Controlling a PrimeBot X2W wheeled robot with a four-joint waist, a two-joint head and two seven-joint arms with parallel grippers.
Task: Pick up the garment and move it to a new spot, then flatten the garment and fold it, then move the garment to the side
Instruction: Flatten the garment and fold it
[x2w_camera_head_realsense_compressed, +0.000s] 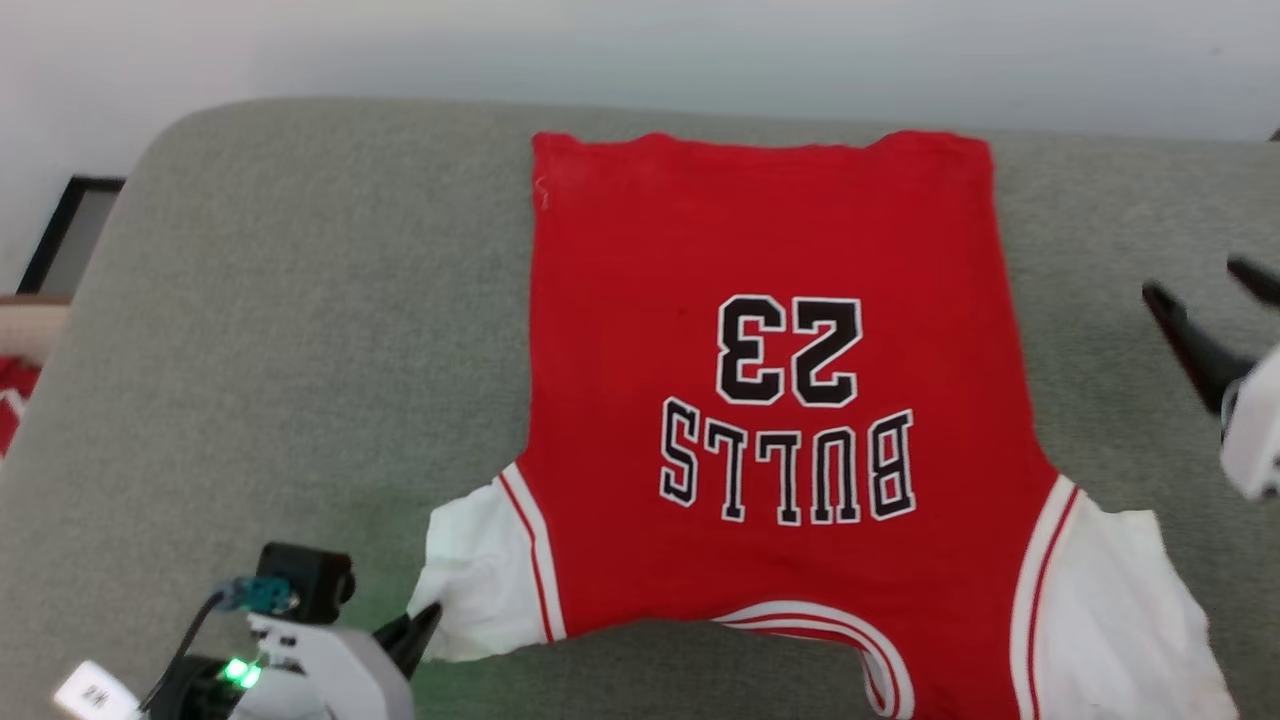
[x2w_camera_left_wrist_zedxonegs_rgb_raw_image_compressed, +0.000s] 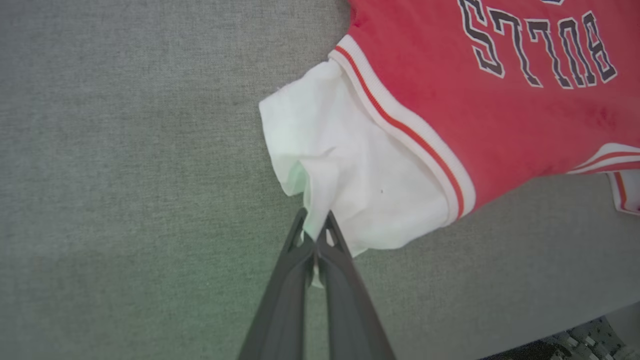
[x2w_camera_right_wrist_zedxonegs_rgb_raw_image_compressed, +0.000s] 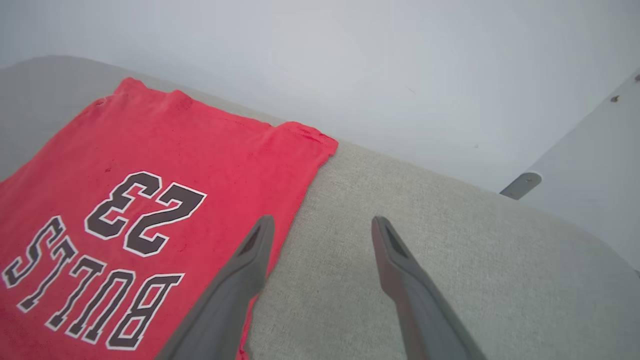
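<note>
The red jersey (x2w_camera_head_realsense_compressed: 770, 330) is lying spread flat across the middle of the grey fabric cushion (x2w_camera_head_realsense_compressed: 300, 350), showing black, white-outlined "BULLS" and "23" upside down. The left gripper (x2w_camera_left_wrist_zedxonegs_rgb_raw_image_compressed: 315, 227) is pinching its white sleeve (x2w_camera_left_wrist_zedxonegs_rgb_raw_image_compressed: 350, 170) near the cushion's front edge. The right gripper (x2w_camera_head_realsense_compressed: 1195, 278) is hovering wide apart over the cushion's right side. A pale wall (x2w_camera_head_realsense_compressed: 640, 50) is rising behind the cushion.

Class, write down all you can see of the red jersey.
The jersey is red cloth with white short sleeves, striped trim, and black, white-edged "23" and "BULLS", upside down in the head view. It lies spread flat on the grey cushion, collar nearest the robot. The left claw is shut on its rumpled left sleeve; the right claw is open, apart from it.
</note>
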